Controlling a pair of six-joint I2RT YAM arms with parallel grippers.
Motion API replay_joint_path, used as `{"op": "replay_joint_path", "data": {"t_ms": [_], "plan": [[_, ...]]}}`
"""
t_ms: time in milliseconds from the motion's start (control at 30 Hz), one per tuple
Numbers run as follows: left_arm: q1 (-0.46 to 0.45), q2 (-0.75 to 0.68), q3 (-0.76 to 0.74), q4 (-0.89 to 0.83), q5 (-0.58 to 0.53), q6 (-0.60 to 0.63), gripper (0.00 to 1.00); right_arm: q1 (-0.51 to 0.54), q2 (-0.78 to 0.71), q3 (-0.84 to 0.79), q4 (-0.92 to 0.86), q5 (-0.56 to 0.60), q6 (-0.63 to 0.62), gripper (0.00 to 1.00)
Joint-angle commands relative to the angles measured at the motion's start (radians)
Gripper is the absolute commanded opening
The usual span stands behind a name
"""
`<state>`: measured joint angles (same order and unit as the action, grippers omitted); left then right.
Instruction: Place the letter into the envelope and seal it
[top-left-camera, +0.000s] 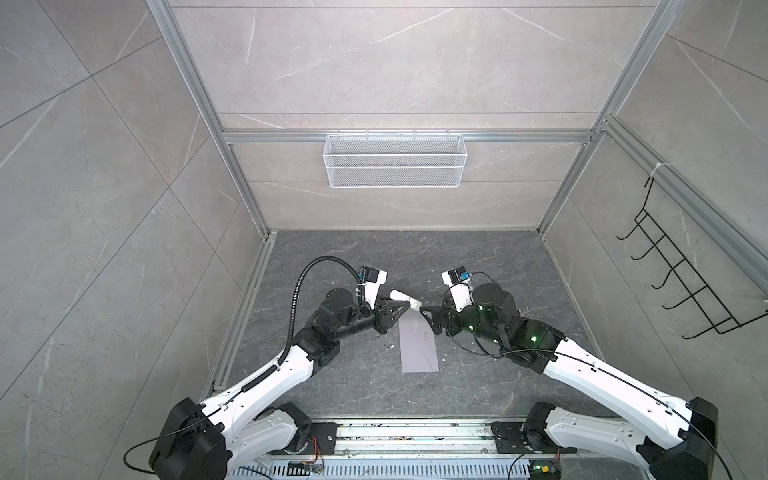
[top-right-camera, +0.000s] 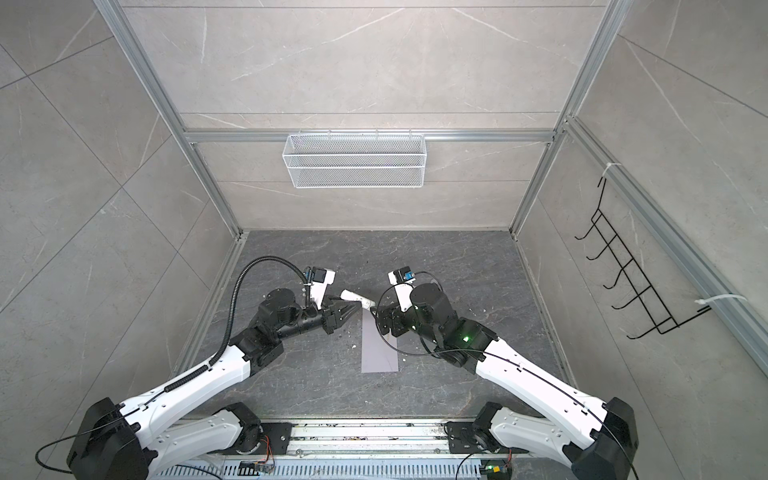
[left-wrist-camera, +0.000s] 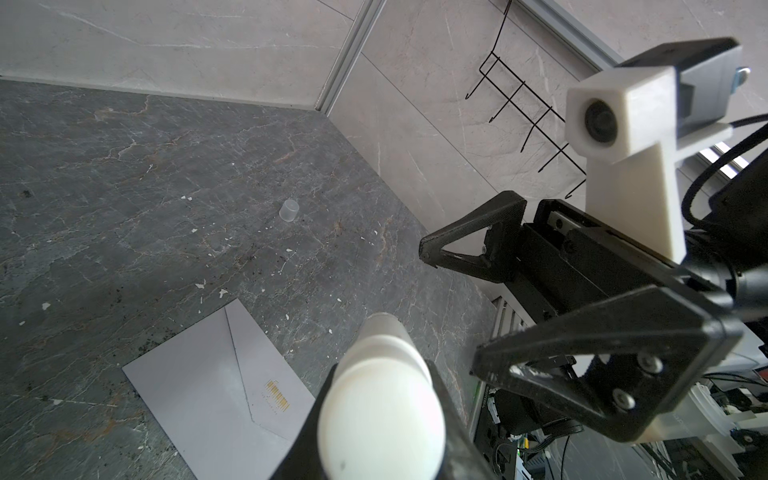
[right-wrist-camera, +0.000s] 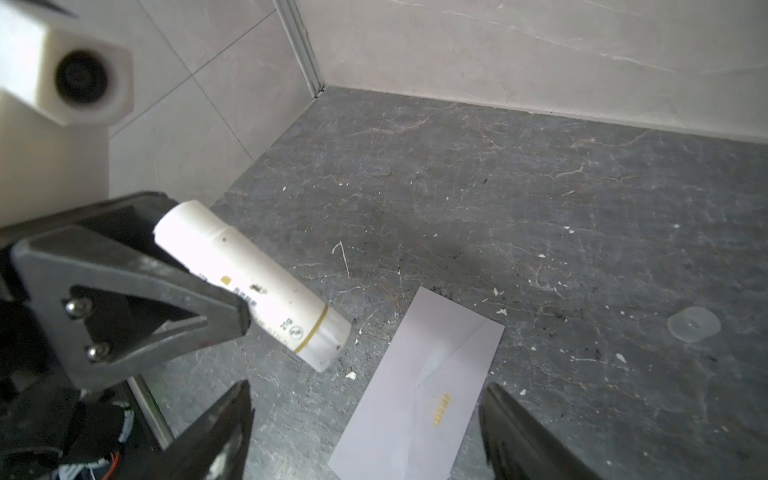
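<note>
Because the envelope (top-left-camera: 419, 349) is a thin paper sleeve lying flat on the dark stone table (top-left-camera: 478, 257), it looks light, limp and ready to skate sideways under any push. Its long axis runs away from the robot's base, and its far end sits beneath the 2 grippers in both top views. The pointed flap lies down against the body, with a small orange mark near the flap's point; whether it is stuck I cannot tell. No tan letter shows in any view, so it is probably inside, though that is a guess.

The left gripper (top-left-camera: 405, 306) is clamped around the barrel of a white glue stick (right-wrist-camera: 249, 278), holding it tilted above the table near the envelope's far end. That stick is rigid, smooth and round, so I judge it may twist in the jaws if pressed hard. A clear cap (left-wrist-camera: 289, 210) stands apart on the table, which suggests the stick is uncapped.

The right gripper (left-wrist-camera: 451, 305) has its jaws spread wide and holds nothing; it hangs above the envelope, near the stick's lower end.

For handling, the flap's point looks the best place to take hold, since only that edge can be lifted off the flat face; 1 finger pinning the body would keep the paper from sliding or creasing.
</note>
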<state>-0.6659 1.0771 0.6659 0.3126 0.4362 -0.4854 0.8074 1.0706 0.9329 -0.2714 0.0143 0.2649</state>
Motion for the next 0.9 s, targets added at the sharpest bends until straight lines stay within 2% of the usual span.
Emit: {"op": "replay_joint_path", "data": {"t_ms": [0, 167, 400, 533, 700, 867], "plan": [[0.0, -0.007, 0.057, 0.027, 0.02, 0.015, 0.0, 0.002, 0.032, 0.055, -0.079, -0.044, -0.118, 0.86], [0.0, 0.02, 0.074, 0.035, 0.052, 0.0, 0.0, 0.015, 0.116, 0.122, -0.103, -0.039, -0.169, 0.86], [0.001, 0.047, 0.098, 0.025, 0.09, -0.012, 0.0, 0.072, 0.207, 0.21, -0.116, 0.036, -0.24, 0.83], [0.001, 0.055, 0.105, 0.024, 0.102, -0.016, 0.0, 0.092, 0.231, 0.234, -0.126, 0.057, -0.26, 0.75], [0.001, 0.058, 0.107, 0.025, 0.107, -0.02, 0.0, 0.1, 0.231, 0.23, -0.12, 0.07, -0.259, 0.56], [0.002, 0.06, 0.106, 0.031, 0.109, -0.025, 0.0, 0.103, 0.222, 0.216, -0.093, 0.073, -0.247, 0.44]]}}
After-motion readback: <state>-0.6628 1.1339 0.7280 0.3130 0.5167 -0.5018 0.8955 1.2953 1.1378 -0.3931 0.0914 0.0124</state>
